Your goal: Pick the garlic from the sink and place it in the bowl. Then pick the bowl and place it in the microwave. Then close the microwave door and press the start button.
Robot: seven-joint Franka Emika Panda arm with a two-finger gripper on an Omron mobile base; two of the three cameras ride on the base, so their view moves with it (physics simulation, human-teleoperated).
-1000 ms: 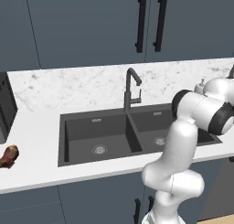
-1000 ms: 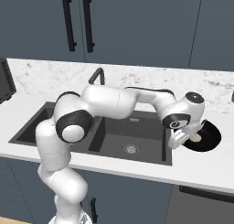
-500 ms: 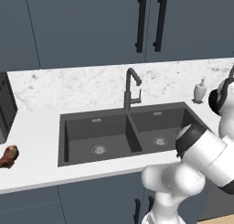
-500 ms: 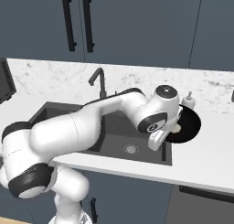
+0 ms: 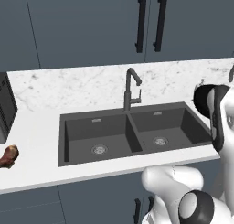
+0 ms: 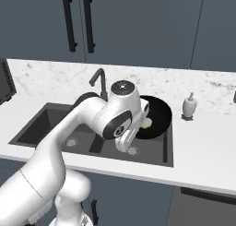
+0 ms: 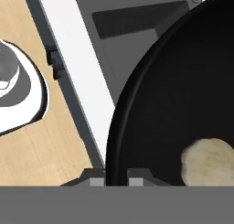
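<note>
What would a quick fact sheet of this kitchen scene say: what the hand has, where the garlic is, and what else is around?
hand: shut on the rim of the bowl, held up over the sink
garlic: lying inside the bowl
faucet: behind the divider between the two basins
soap dispenser: on the counter right of the sink
meat piece: on the counter left of the sink

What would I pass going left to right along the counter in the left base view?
Microwave at the left edge → brown meat piece → left basin of the sink → faucet → right basin → the robot's white arm at the right edge.
</note>
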